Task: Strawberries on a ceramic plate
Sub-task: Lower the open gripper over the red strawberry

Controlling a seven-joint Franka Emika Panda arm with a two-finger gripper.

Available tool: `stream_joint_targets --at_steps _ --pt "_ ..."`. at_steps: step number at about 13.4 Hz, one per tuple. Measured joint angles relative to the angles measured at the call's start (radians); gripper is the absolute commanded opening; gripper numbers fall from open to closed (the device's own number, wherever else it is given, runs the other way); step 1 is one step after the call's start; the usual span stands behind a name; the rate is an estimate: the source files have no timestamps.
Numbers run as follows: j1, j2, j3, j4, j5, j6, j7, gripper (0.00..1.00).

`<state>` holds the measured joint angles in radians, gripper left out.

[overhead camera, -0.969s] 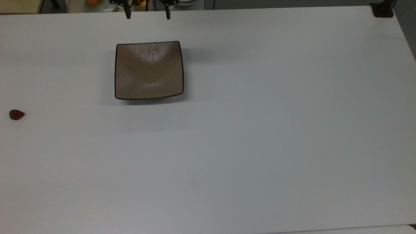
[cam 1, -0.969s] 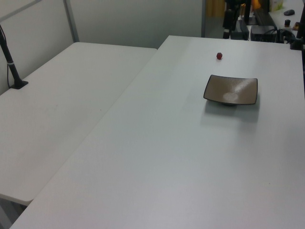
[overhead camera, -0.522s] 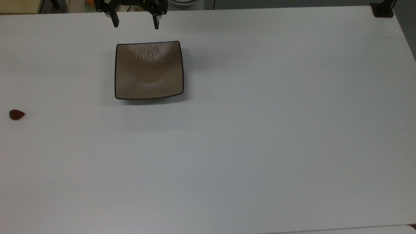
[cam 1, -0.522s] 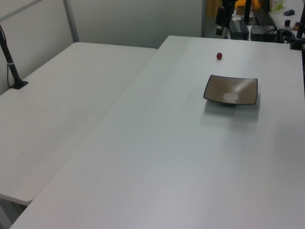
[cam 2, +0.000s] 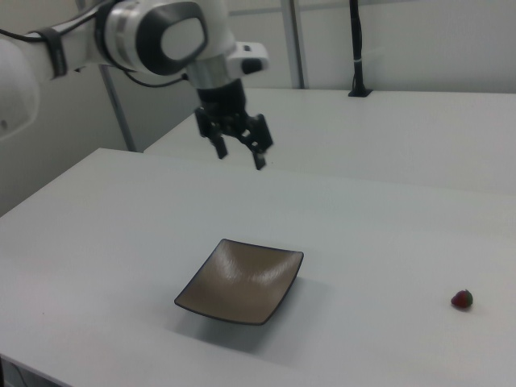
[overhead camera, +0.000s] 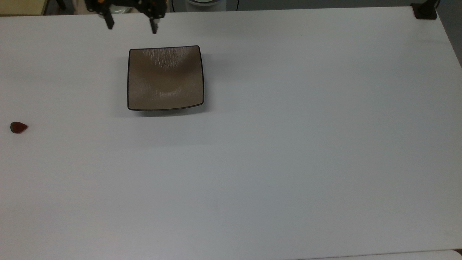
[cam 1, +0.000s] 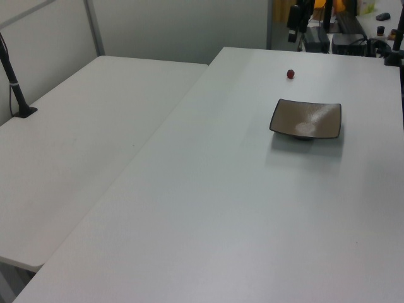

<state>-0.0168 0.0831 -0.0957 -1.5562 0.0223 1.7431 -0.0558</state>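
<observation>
A small dark-red strawberry (overhead camera: 18, 127) lies on the white table near the top view's left edge; it also shows as the strawberry (cam 1: 290, 74) in the left view and the strawberry (cam 2: 462, 300) in the right view. The square brown ceramic plate (overhead camera: 165, 78) with a thin black rim sits bare in the table's upper middle, also the plate (cam 1: 307, 118) and the plate (cam 2: 242, 280). My gripper (overhead camera: 131, 27) hangs open and empty above the table beyond the plate's far left corner, seen too as the gripper (cam 2: 239, 155).
A second white table (cam 1: 82, 145) adjoins on the left view's left, with a black post (cam 1: 16, 88) clamped to it. Clutter and equipment (cam 1: 341, 31) stand past the table's far end. A black clamp (overhead camera: 425, 11) sits at the top view's upper right corner.
My gripper has moved toward the top view's left and slightly lower, from above the plate's far edge to past its far left corner. Plate and strawberry have not moved.
</observation>
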Motion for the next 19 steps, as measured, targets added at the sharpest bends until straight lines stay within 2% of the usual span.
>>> stream_joint_targets --at_steps 5,8,13,16,19 --pt "-0.105 0.111 -0.002 0.090 0.000 0.010 -0.009 1.00" --pt "-0.166 0.221 -0.003 0.159 0.000 0.107 -0.045 1.00" --pt "-0.291 0.295 -0.006 0.178 0.000 0.228 -0.216 1.00" --pt "-0.341 0.340 -0.006 0.177 0.000 0.312 -0.256 1.00" --pt "-0.413 0.419 -0.007 0.178 0.000 0.467 -0.256 1.00"
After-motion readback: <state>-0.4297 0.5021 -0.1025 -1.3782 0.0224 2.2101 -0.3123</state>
